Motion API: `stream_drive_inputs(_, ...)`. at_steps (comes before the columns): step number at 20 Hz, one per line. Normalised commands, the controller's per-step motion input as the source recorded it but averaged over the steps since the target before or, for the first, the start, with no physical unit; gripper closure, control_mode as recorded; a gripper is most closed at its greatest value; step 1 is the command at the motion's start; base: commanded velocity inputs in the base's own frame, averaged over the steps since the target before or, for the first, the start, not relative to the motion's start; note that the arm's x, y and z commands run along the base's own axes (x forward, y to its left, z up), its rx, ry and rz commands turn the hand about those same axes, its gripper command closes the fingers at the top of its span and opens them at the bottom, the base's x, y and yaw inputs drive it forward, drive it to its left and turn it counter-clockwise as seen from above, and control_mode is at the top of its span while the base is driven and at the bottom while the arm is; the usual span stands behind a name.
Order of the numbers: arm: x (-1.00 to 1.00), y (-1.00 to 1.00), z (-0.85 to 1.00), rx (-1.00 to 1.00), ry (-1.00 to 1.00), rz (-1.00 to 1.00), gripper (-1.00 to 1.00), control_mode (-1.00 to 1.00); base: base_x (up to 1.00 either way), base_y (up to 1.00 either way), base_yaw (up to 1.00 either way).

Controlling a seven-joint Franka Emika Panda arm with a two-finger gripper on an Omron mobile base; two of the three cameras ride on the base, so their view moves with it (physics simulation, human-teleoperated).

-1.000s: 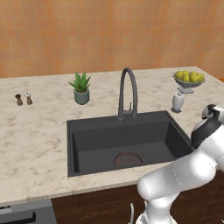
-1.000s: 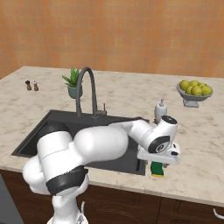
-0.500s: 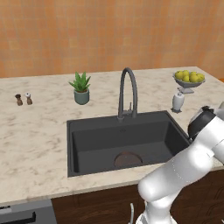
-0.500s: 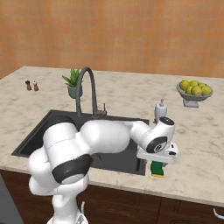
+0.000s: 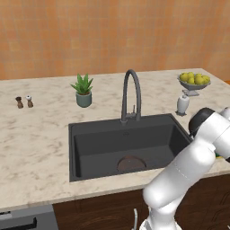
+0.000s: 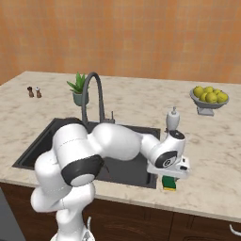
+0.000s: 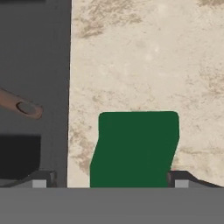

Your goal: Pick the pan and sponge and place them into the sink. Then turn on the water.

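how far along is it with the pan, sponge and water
Looks done: the dark brown frying pan shows its handle over the dark grey sink basin, so it seems to be inside. In hand: the open claw straddles the green-topped yellow sponge, which lies ungripped on the marble counter beside the sink. Left: sponge into the sink, then water; no stream falls from the arched dark grey faucet.

Even, bright, shadowless rendered light
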Motion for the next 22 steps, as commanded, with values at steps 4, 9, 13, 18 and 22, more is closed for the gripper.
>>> stream_drive_inputs(4,0.12,0.0,-0.31,0.0,0.0,0.0,-1.0,-1.0,0.0,0.0,0.0)
stream_drive_inputs(9,0.02,0.0,-0.46,0.0,0.0,0.0,-1.0,-1.0,0.0,0.0,0.0)
stream_drive_inputs(13,-0.01,0.3,-0.91,-0.09,0.0,0.0,1.0,-1.0,0.0,0.0,0.0)
stream_drive_inputs(18,-0.16,0.35,-0.46,-0.06,-0.07,0.0,1.0,-1.0,0.0,0.0,0.0)
stream_drive_inputs(22,-0.63,0.79,0.23,0.14,-0.11,0.04,1.0,-1.0,0.0,0.0,0.0)
